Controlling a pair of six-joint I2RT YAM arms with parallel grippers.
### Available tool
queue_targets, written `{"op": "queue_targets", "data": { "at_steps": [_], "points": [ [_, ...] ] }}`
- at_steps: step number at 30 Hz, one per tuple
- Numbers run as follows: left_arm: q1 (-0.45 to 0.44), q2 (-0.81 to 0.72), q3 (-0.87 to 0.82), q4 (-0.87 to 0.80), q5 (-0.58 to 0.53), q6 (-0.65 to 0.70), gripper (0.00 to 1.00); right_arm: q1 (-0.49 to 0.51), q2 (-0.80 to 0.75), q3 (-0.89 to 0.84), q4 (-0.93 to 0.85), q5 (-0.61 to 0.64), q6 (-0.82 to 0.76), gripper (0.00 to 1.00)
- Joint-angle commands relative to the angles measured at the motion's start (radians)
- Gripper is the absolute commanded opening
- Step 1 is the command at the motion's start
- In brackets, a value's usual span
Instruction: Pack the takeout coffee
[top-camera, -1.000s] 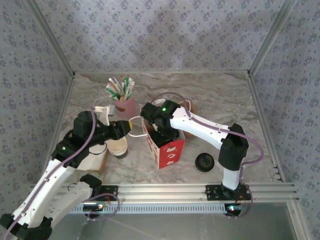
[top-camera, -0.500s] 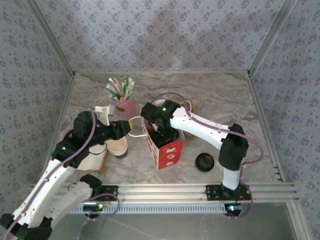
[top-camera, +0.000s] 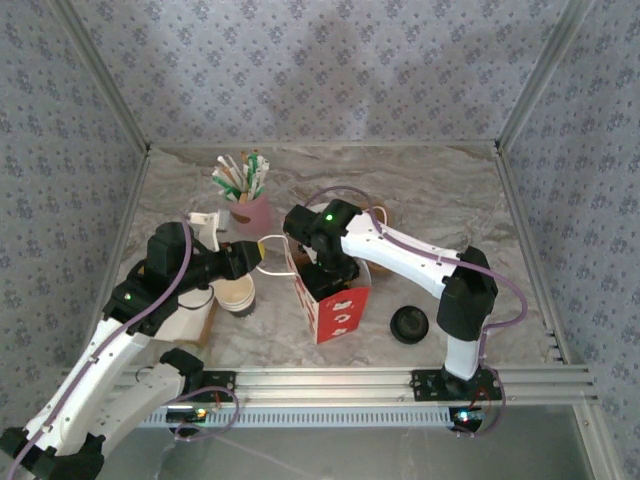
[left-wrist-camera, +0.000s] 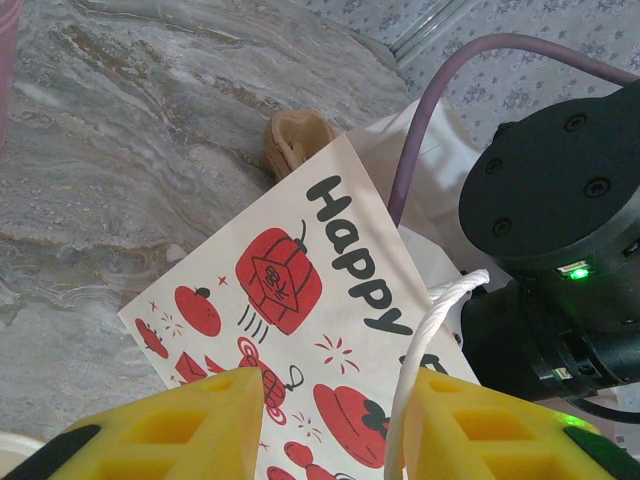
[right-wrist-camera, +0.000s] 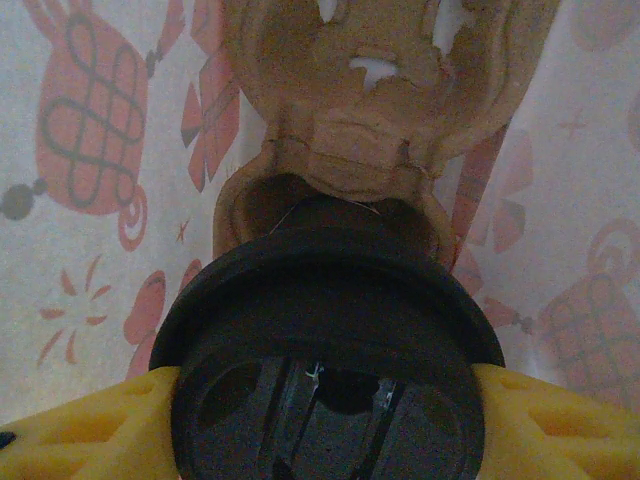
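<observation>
Two arms meet at the red-printed paper bag (top-camera: 335, 303), which stands upright mid-table.

Top cam gives the layout:
- L arm reaches in from the left, forearm high and gripper tilted downward. L gripper (top-camera: 247, 258) is at the bag's white cord handle (top-camera: 268, 250).
- R arm bends over from the right w/ wrist turned down. R gripper (top-camera: 331, 276) is down in the bag's open mouth.
- A pink cup (top-camera: 250, 212) of stirrers stands behind, and an open paper cup (top-camera: 237, 293) sits just beside the L arm.
- A loose lid (top-camera: 408, 323), black, lies on the table (top-camera: 430, 190) to the R of the bag.

L wrist cam adds close detail:
- The yellow fingers (left-wrist-camera: 170, 425) stand apart. The cord runs down btwn them against one finger and is not pinched.
- The bag side w/ "Happy" lettering is just beyond.
- A brown pulp piece (left-wrist-camera: 295, 140) lies on the marble past the bag's edge.
- The R arm's black wrist, green light on, is over the bag.

R wrist cam gives the bag's inside:
- The coffee cup (right-wrist-camera: 330, 400), black-lidded, sits in a well of the pulp carrier (right-wrist-camera: 380, 110).
- The bag walls are close around it, w/ the print showing through.
- The R fingers (right-wrist-camera: 90, 430) press on both sides of the lid, so the claw is clamped on the cup.
</observation>
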Motion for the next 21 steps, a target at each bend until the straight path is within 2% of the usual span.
{"op": "queue_targets", "data": {
  "at_steps": [1,21],
  "points": [
    [-0.005,-0.012,0.001,-0.004,-0.014,0.004,0.40,-0.005,-0.001,0.019,-0.045,-0.021,0.000,0.61],
    [-0.005,-0.011,0.003,-0.002,-0.013,0.003,0.40,-0.009,0.002,0.021,-0.040,-0.040,-0.002,0.61]
  ]
}}
